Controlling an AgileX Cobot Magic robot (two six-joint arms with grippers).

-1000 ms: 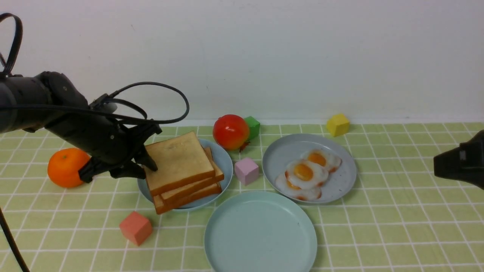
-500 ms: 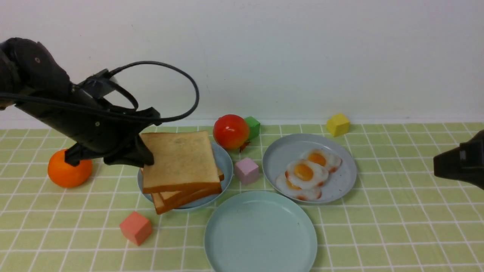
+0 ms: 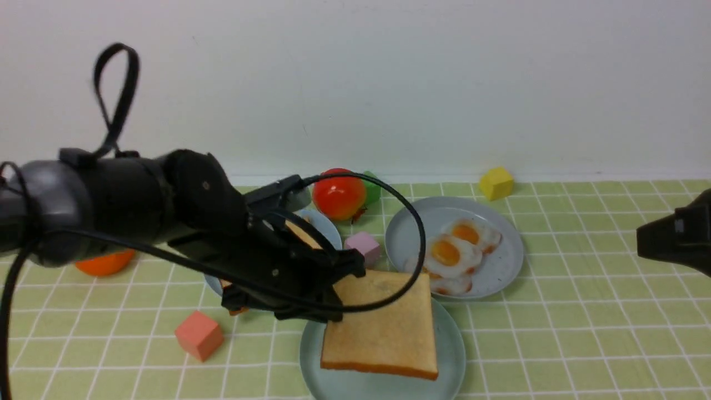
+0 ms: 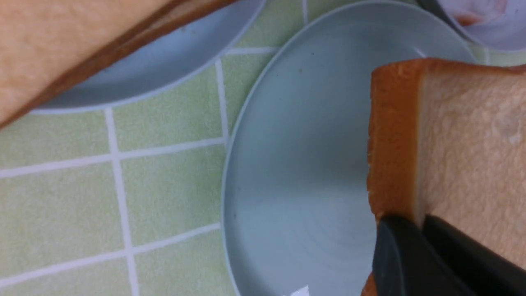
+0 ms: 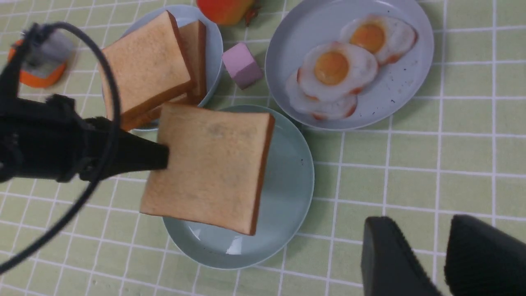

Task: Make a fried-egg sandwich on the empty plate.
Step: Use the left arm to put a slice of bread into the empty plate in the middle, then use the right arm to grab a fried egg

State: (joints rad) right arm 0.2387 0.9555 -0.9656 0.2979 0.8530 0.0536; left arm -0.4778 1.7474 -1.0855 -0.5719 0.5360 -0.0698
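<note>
Change: our left tool [image 3: 336, 297] has swung the golden-brown square toy toast slice [image 3: 383, 328] off the stack of remaining toast slices [image 5: 144, 70] and across to the pale mint-teal round plate [image 3: 451, 344]. Half a second ago it hung over the stack.

The slice is now over the plate's middle, roughly level. The left tool is clamped on one edge of it, jaws closed down to the slice's thickness. In the left wrist view we see bare plate surface past the crust, so we judge it not set down yet. We can't confirm contact.

The right tool [image 5: 427, 234] is parked well off to the right, fingers apart, holding nothing. The white fried eggs with orange yolks [image 3: 447, 253] lie untouched on their grey-blue plate [image 3: 500, 272].

Meaning: the bottom layer is nearly placed. We lower and release it, then fetch an egg.
</note>
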